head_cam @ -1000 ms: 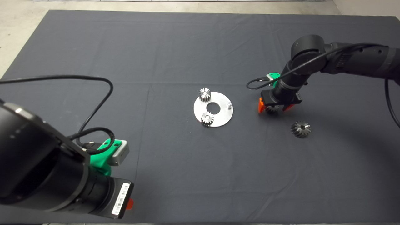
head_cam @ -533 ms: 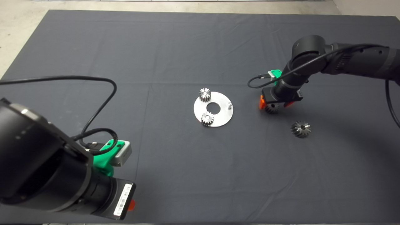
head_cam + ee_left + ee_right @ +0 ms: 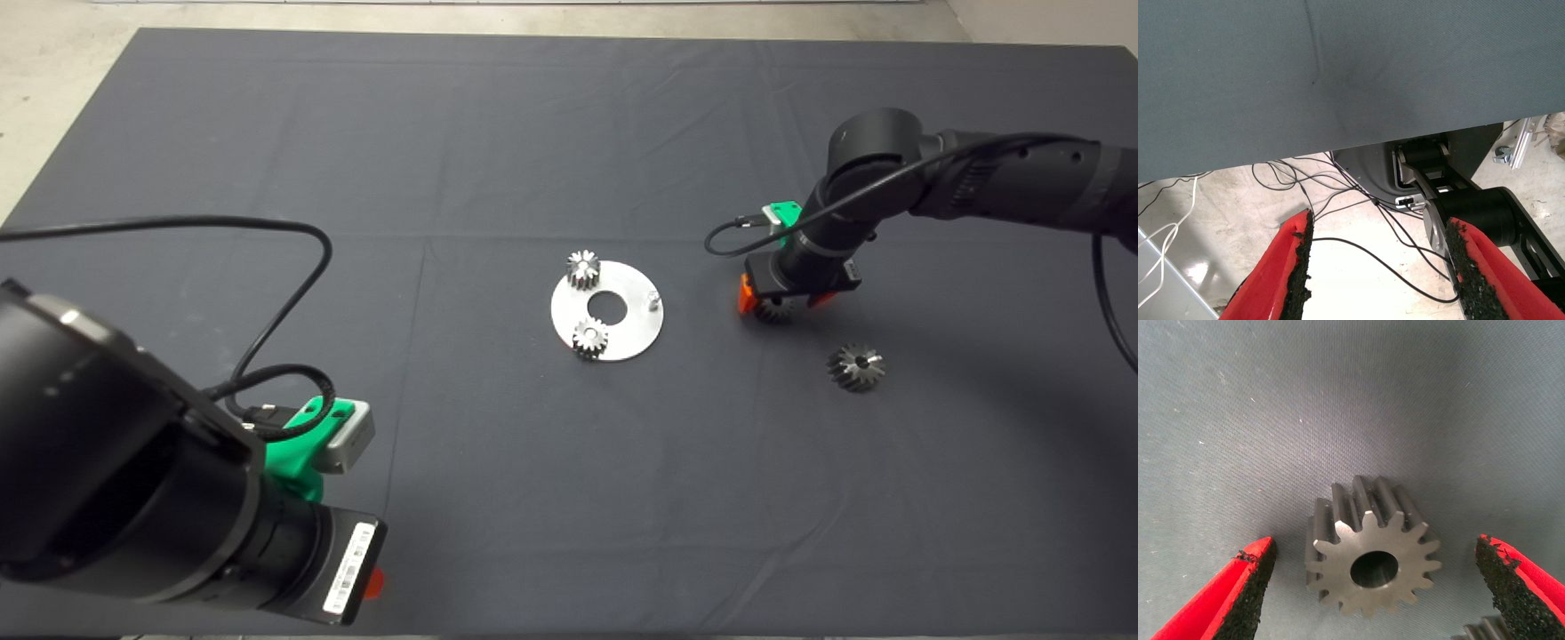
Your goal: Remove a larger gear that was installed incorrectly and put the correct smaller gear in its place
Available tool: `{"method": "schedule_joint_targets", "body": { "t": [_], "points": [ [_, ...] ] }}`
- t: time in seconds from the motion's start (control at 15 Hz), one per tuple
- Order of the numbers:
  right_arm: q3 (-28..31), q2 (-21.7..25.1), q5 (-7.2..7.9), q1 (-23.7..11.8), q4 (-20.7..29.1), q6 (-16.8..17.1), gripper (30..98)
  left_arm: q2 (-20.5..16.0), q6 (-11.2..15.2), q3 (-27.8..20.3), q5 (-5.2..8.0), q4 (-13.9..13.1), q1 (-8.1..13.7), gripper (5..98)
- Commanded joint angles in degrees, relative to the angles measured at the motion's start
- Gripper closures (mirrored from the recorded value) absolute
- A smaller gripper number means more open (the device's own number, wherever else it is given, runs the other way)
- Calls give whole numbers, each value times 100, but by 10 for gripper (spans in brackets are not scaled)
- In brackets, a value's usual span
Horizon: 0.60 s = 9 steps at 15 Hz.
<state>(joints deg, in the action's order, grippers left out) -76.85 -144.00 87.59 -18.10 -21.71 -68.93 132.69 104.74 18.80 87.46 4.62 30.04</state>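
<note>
right gripper (image 3: 1371,587) wide open astride smaller gear (image 3: 1369,561); disc (image 3: 607,311) bears two silvery gears (image 3: 583,268)

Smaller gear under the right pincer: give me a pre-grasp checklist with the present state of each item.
1. Right pincer open, straddling the smaller gear: ok.
2. Pads touching its teeth: not yet.
3. Larger gear off the plate, lying on the mat: ok.
4. Free peg on the plate: ok.
5. Two silvery gears seated: ok.
6. Left pincer parked at the mat's edge: ok.
</note>
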Motion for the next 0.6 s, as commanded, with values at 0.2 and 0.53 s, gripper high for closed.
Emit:
{"method": "schedule_joint_targets", "body": {
  "t": [0.2, 0.53],
  "points": [
    [49, -20, 387, 17, -395, -24, 517, -2, 38, -9, 193, 39, 38, 543],
    [65, -28, 390, -18, -439, -16, 567, 7, 38, -9, 193, 46, 45, 543]
  ]
}}
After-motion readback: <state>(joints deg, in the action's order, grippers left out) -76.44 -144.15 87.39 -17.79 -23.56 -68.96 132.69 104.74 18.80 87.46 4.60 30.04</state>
